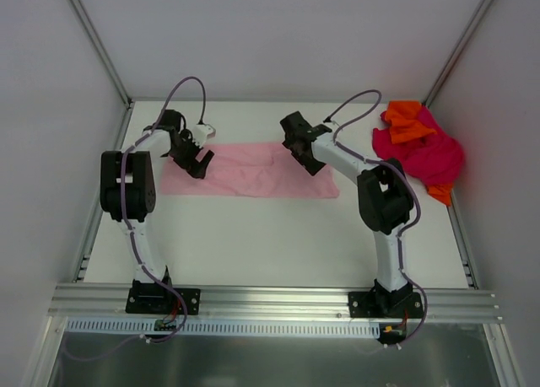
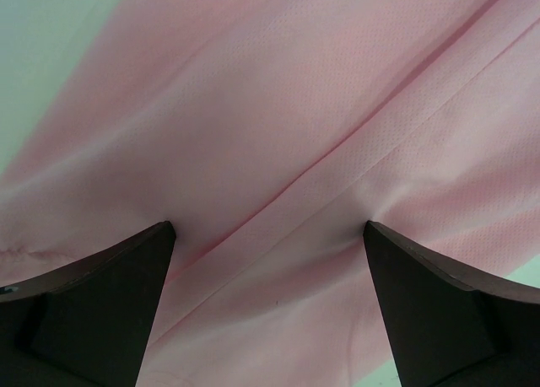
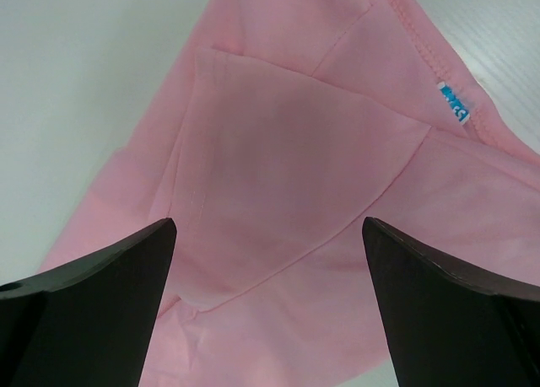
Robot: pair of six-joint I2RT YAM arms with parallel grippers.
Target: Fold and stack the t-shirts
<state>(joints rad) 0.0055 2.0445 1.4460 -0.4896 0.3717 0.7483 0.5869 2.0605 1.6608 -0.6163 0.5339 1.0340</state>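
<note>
A light pink t-shirt (image 1: 253,172) lies folded into a long flat strip across the middle of the table. My left gripper (image 1: 197,162) rests open on its left end; in the left wrist view pink cloth (image 2: 278,134) fills the space between the dark fingers (image 2: 101,303). Over the strip's right part my right gripper (image 1: 305,158) stands open too, with a folded sleeve (image 3: 287,176) and a blue label (image 3: 454,103) below it. A magenta-red t-shirt (image 1: 426,155) and an orange t-shirt (image 1: 407,121) lie crumpled together at the back right.
White walls and metal posts (image 1: 97,41) enclose the table on three sides. An aluminium rail (image 1: 270,301) runs along the near edge under both arm bases. The heap of shirts reaches the table's right edge (image 1: 460,227).
</note>
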